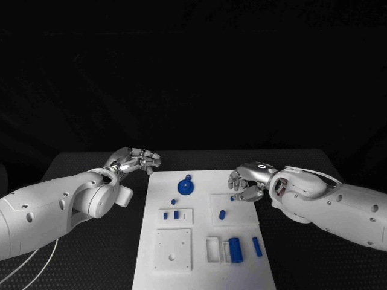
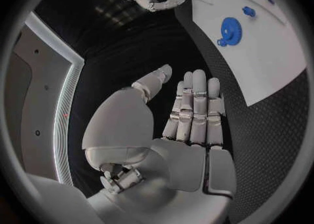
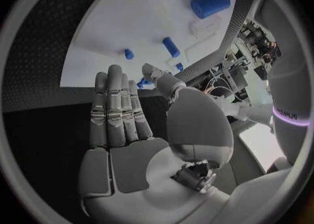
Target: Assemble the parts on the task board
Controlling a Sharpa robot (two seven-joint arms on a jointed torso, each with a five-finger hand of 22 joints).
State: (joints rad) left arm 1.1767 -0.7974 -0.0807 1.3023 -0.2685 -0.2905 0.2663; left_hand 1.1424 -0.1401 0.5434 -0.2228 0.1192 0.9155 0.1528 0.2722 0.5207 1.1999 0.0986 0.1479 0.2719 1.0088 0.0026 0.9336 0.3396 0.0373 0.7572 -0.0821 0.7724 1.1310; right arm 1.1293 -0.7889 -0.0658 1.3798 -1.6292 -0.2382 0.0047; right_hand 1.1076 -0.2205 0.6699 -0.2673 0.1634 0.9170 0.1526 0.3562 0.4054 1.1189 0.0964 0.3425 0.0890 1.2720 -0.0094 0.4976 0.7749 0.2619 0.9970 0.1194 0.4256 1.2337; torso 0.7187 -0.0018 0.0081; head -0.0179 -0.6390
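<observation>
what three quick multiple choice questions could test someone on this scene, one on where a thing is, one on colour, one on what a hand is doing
1. Where does the round gear lie?
A. on the far end of the white board
B. on the black table beside the board
C. in the left hand

2. What colour are the small parts on the board?
A. red
B. blue
C. green

3. What is the left hand doing?
A. holding the gear
C. pressing on the board
B. holding nothing, off the board over the black table

Answers
1. A: the head view shows the gear on the board's far end, ahead of the other parts.
2. B: the gear and the cylinder are both blue.
3. B: the left wrist view shows its fingers straight with nothing in them, the board off to one side.
</observation>
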